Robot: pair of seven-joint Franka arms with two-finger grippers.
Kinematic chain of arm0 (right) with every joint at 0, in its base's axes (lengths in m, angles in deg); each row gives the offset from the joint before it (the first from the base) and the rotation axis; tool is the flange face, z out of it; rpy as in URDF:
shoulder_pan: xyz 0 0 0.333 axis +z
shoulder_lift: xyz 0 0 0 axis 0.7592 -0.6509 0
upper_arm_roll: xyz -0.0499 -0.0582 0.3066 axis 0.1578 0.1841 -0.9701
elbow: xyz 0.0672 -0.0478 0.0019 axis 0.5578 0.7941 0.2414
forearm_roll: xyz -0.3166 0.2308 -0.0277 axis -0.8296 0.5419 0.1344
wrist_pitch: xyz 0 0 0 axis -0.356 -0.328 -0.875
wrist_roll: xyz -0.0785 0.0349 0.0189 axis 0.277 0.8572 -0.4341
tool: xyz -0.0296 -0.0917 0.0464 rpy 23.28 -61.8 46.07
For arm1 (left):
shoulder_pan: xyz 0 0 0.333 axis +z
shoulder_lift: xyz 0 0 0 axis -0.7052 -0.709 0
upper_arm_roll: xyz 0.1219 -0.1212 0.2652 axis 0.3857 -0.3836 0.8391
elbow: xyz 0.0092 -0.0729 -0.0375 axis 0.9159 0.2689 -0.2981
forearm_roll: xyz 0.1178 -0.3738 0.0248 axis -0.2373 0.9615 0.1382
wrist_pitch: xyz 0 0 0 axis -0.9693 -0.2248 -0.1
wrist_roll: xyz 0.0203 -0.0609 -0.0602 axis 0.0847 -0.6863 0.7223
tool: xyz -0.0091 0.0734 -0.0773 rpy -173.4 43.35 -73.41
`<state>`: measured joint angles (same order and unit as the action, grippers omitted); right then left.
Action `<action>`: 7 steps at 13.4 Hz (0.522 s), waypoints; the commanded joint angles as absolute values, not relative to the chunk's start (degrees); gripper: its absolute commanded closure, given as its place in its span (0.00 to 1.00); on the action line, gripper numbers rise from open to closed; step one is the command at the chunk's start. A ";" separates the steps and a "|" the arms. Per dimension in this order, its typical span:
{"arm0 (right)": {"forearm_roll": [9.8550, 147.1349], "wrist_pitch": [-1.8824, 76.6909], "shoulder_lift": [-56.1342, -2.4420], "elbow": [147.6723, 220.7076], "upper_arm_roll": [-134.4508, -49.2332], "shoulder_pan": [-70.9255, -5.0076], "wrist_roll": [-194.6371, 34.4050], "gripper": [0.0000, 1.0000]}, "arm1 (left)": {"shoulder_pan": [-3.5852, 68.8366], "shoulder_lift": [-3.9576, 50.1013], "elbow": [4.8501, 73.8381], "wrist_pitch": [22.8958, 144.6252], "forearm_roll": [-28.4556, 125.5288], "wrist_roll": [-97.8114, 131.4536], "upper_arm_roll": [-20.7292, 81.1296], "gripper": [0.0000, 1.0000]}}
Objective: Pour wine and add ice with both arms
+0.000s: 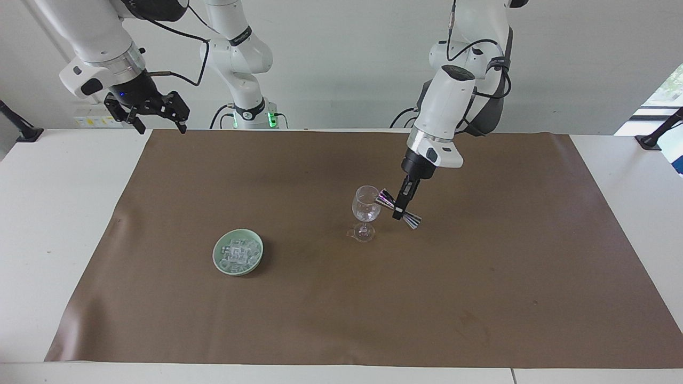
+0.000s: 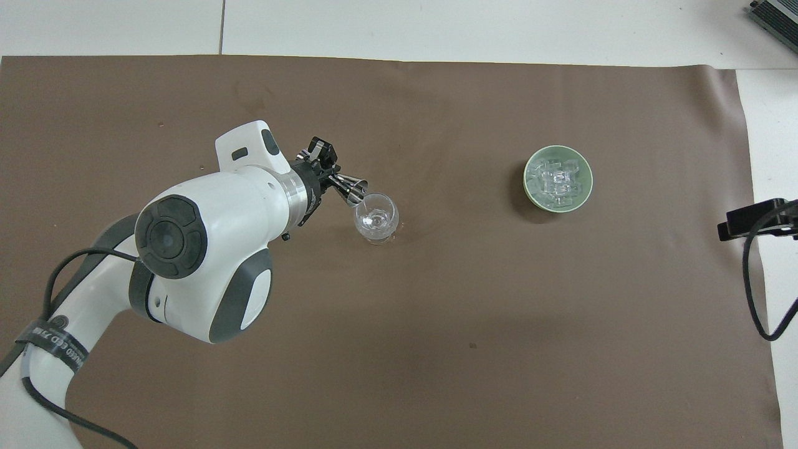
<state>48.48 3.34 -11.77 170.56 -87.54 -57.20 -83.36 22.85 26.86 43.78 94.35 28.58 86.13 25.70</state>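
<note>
My left hand (image 1: 399, 209) is clenched on the waist of a metal jigger (image 1: 397, 208), tilted with one cup's mouth at the rim of the wine glass (image 1: 365, 212). The glass stands upright mid-bench on the brown mat (image 1: 480, 298), a little toward the left arm's end. The ice (image 1: 238, 253) is heaped in a pale green dish (image 1: 218, 259), toward the right arm's end and nearer the bench edge away from the robots than the glass is. My right hand (image 1: 158, 116) waits in the air with fingers spread, empty, over the middle of its own end of the bench.
</note>
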 commanded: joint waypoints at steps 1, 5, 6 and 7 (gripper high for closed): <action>48.70 2.95 -11.13 170.79 -87.72 -57.57 -82.67 0.00 | 21.99 26.63 41.95 92.07 26.13 87.77 26.37 1.00; 48.70 3.04 -11.13 170.79 -87.72 -57.57 -82.67 0.00 | 21.99 26.63 41.86 91.45 25.34 87.77 26.37 1.00; 48.70 3.04 -11.13 170.79 -87.72 -57.57 -82.67 0.00 | 21.99 26.63 41.77 91.28 24.99 87.77 26.37 1.00; 48.70 3.04 -11.13 170.79 -87.72 -57.57 -82.75 0.00 | 21.99 26.63 41.77 91.28 24.63 87.86 26.37 1.00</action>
<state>48.48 3.34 -11.77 170.56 -87.54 -57.20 -83.36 22.82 26.86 43.11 93.05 26.64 86.14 25.69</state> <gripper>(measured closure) 0.000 0.789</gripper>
